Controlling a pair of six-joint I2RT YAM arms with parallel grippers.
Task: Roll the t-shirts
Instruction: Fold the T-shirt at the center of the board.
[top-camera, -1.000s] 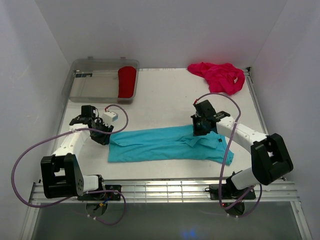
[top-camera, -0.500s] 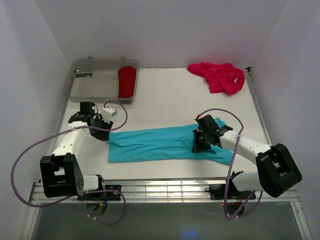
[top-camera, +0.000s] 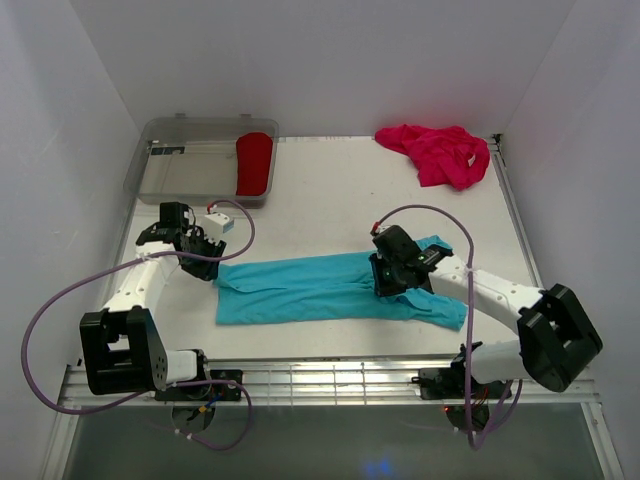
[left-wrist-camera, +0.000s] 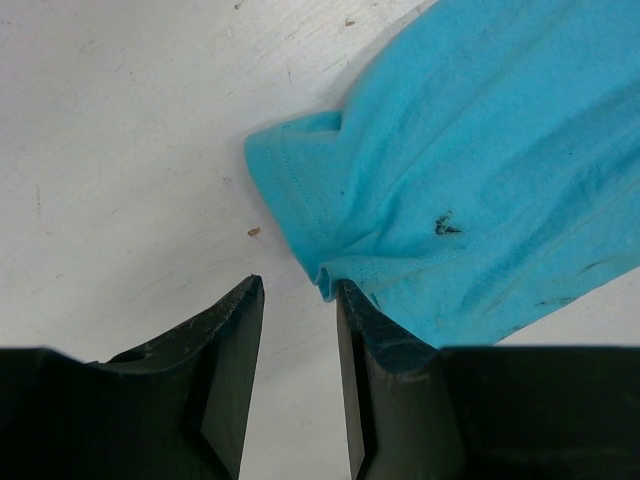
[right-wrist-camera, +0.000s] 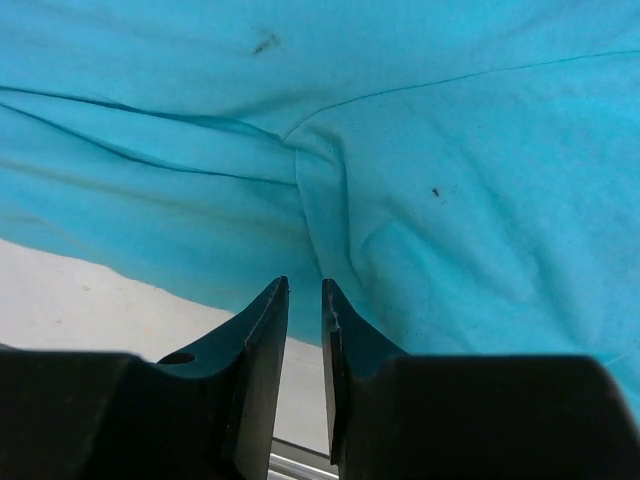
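Both pincers hover with nothing gripped: the left pincer narrowly parted at the corner of the turquoise shirt, the right pincer nearly closed over its collar end. The shirt lies folded in a long strip across the white desk. Being limp, light cloth, it will likely bunch; pinching an end hem seems best. A pink shirt lies at the far right, a red shirt in a clear bin; white walls stand close around.

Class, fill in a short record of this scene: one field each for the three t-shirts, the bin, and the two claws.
Turquoise t-shirt: folded into a long strip across the middle of the table
Magenta t-shirt: crumpled heap, far right corner
Red t-shirt: rolled, inside the bin
Bin: clear plastic, far left corner
Left claw: slightly open, at the strip's left end
Right claw: nearly closed, empty, above the strip's right part
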